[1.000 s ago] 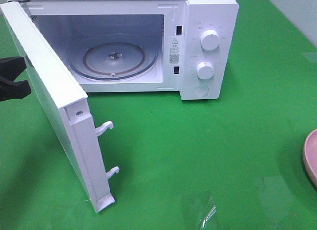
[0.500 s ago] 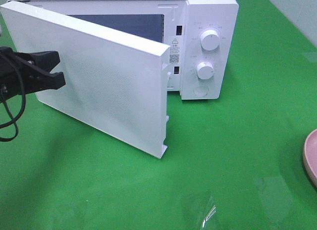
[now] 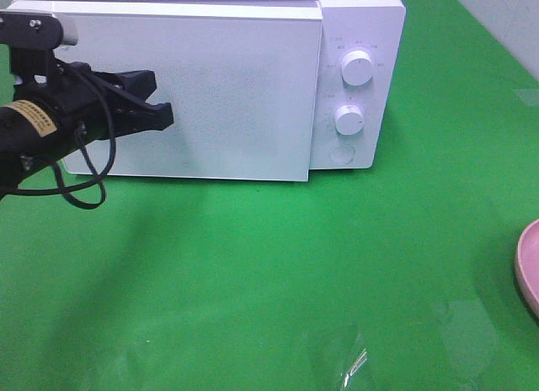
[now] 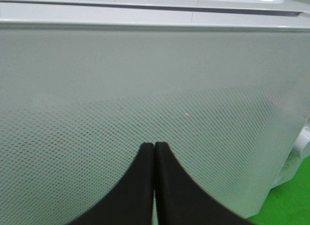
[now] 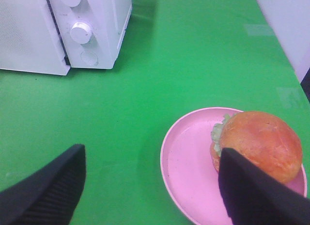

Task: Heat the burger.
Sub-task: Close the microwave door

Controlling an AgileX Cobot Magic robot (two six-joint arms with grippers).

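My closed left pincer (image 3: 160, 113) presses the microwave door (image 3: 236, 96), but the burger (image 5: 256, 145) sits on the pink plate (image 5: 186, 162), not between my open right pincer's (image 5: 150, 186) fingers. So I should reopen the door and load the burger first.

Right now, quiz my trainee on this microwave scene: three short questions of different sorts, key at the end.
1. True or false: the microwave door is shut.
2. Where does the burger sit? A) inside the microwave B) on the pink plate C) on the bare green table
3. Fill in: the left end effector, against the door, has its jaws ____, while the right end effector above the plate has them open.

Key: 1 false; 2 B; 3 shut.
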